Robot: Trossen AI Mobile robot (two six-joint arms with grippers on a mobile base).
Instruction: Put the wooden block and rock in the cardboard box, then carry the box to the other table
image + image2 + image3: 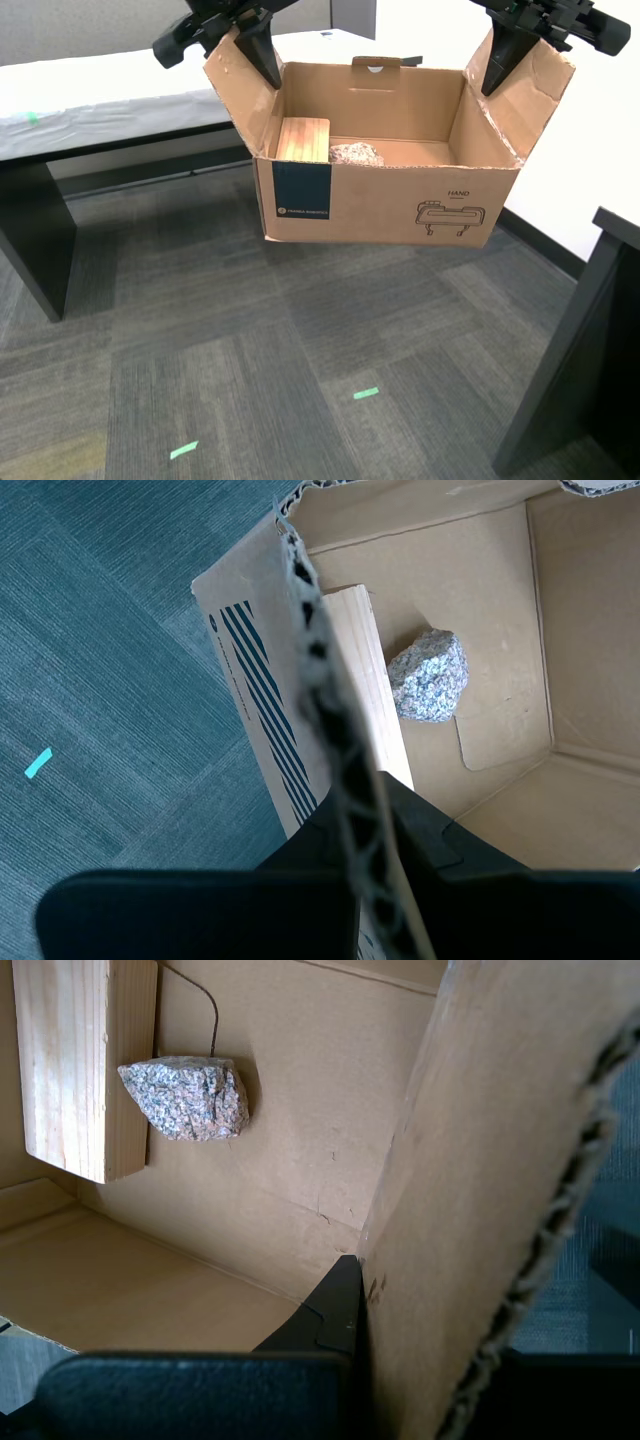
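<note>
The cardboard box (pixel 390 205) hangs above the carpet, held by both side flaps. Inside it the wooden block (pixel 303 139) lies against the wall at the exterior view's left, with the rock (pixel 356 154) beside it. My second gripper (pixel 250 40) is shut on the flap (pixel 330 730) on the block's side; the block (pixel 365 670) and rock (pixel 430 676) lie just below it. My first gripper (pixel 505 55) is shut on the opposite flap (pixel 480 1190), and from there the block (pixel 75 1060) and rock (pixel 185 1097) show at the box's far end.
The other table (pixel 90 100), under a white sheet with a green tape mark, stands behind the box at the exterior view's left. A dark table (pixel 600 340) stands at the exterior view's right. Green tape marks (pixel 366 393) lie on the grey carpet.
</note>
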